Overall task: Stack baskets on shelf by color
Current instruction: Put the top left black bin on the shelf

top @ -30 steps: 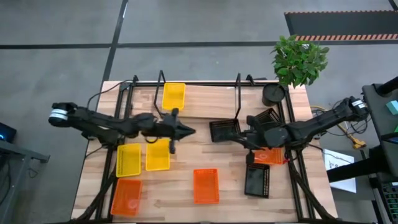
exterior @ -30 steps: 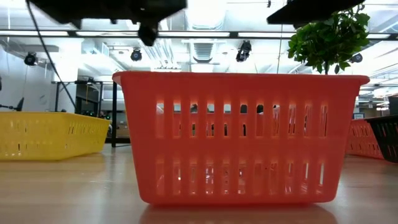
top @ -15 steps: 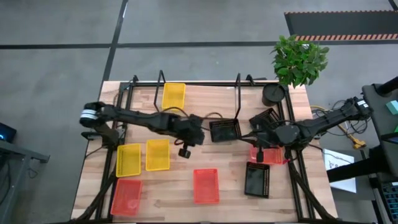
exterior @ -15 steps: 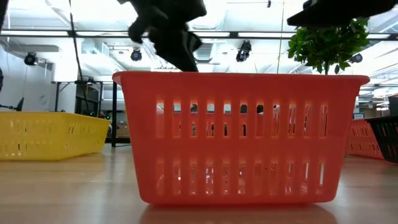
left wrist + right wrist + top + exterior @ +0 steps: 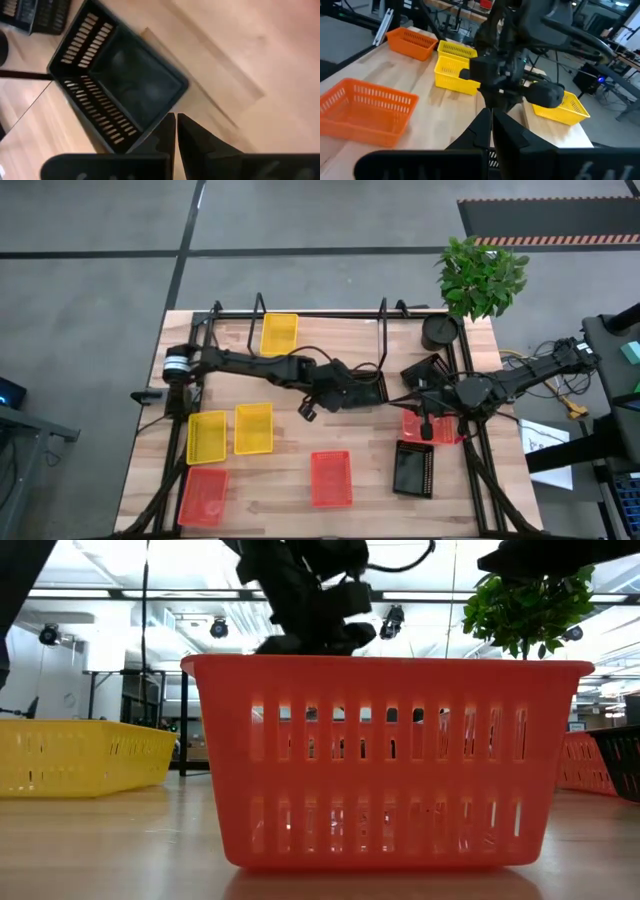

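Left pincer (image 5: 176, 131): we see fingers pressed together, holding nothing, hovering at the rim of a black basket (image 5: 117, 85) mid-counter (image 5: 290, 450). Right pincer (image 5: 491, 125) likewise closed and empty, near the right-side baskets. Black basket (image 5: 361, 389) sits upright, long axis running across the counter.

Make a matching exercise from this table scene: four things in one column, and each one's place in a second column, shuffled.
Things:
1. yellow basket
2. plant pot
3. left gripper
4. orange basket

Places:
a. over a black basket at the table's middle
b. inside the shelf, at the back
c. near the front edge, middle of the table
d. back right corner

Pairs: 1-b, 2-d, 3-a, 4-c
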Controlling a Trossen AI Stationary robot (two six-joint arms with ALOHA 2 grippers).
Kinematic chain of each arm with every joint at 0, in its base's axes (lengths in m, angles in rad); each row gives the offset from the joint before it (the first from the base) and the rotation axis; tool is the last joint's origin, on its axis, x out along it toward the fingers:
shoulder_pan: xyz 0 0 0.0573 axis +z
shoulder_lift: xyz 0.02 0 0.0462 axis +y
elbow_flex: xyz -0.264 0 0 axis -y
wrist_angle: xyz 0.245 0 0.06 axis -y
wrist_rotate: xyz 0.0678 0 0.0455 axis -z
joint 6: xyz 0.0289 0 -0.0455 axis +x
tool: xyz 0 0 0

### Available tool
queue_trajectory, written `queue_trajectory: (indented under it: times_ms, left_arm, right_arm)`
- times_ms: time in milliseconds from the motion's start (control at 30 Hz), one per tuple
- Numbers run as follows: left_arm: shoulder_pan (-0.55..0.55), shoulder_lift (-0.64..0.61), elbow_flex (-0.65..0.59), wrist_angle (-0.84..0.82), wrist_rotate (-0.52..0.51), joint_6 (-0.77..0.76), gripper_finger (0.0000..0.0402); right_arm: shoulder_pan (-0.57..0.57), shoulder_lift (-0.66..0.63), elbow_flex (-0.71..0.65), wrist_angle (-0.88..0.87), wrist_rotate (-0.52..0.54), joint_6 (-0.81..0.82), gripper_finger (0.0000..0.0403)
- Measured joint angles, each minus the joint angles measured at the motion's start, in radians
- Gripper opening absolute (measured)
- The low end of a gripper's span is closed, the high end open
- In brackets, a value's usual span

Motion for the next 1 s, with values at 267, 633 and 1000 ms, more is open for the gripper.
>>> queue_trajectory:
  times_ms: [267, 633, 1000]
  left_arm:
    - [0.010, 0.023, -0.008, 0.068, -0.002, 0.051, 0.0102]
    - [0.013, 0.067, -0.023, 0.120, -0.003, 0.127, 0.0143]
    - [0.015, 0.127, -0.014, 0.133, -0.005, 0.151, 0.0132]
  right_arm:
    - [0.000, 0.000, 0.000, -0.004, 0.001, -0.023, 0.0009]
    - [0.000, 0.000, 0.000, -0.005, 0.003, -0.043, 0.0009]
    - [0.000, 0.000, 0.001, -0.004, 0.004, -0.060, 0.0009]
